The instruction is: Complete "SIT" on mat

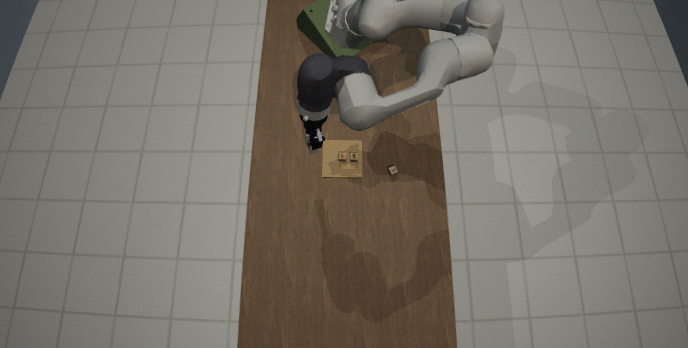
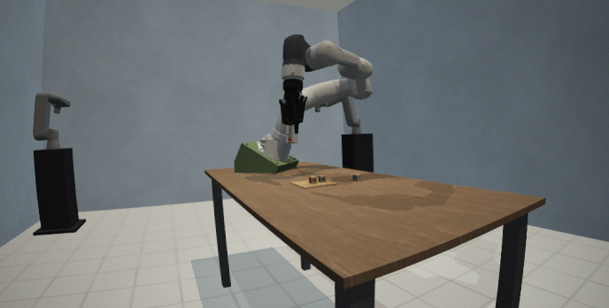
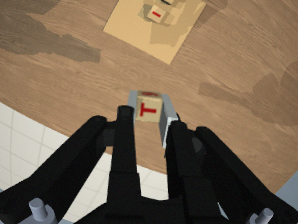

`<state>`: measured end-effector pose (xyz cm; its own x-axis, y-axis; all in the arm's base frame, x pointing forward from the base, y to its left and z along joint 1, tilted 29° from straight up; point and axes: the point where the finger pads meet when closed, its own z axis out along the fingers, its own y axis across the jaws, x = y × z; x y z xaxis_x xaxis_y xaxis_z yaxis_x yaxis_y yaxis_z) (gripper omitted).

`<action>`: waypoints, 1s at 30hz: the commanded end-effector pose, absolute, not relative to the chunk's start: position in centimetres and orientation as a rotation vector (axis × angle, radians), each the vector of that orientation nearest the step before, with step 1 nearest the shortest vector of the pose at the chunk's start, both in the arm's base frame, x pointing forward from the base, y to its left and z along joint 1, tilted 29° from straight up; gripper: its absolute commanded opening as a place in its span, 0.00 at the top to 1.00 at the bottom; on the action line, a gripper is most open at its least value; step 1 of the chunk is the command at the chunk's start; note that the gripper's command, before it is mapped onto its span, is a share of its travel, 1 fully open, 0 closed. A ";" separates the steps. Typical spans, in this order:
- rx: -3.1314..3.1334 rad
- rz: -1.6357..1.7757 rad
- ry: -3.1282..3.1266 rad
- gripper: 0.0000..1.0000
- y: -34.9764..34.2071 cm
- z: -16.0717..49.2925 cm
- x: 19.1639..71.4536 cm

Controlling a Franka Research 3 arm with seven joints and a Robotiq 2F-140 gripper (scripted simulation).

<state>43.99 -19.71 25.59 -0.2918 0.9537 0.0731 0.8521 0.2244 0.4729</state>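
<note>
Carry step in hand: gripper (image 3: 150,121) is clamped on the T block (image 3: 148,107), held high above the table (image 1: 280,240), just off the mat's (image 1: 330,170) edge on the I side. I block (image 1: 342,156) and S block (image 1: 354,156) sit side by side on mat; 4th block (image 1: 393,170) lies off it, well apart. Next, by my read: shift over mat, lower T beside the I, opposite the S, letter up and upright for base reader, then release.
</note>
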 end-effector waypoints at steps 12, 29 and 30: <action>1.326 0.566 2.440 0.87 -19.3 26.4 43.8; 0.992 0.507 2.545 0.87 -18.6 27.0 43.8; 0.972 0.503 2.550 0.87 -18.6 27.1 43.8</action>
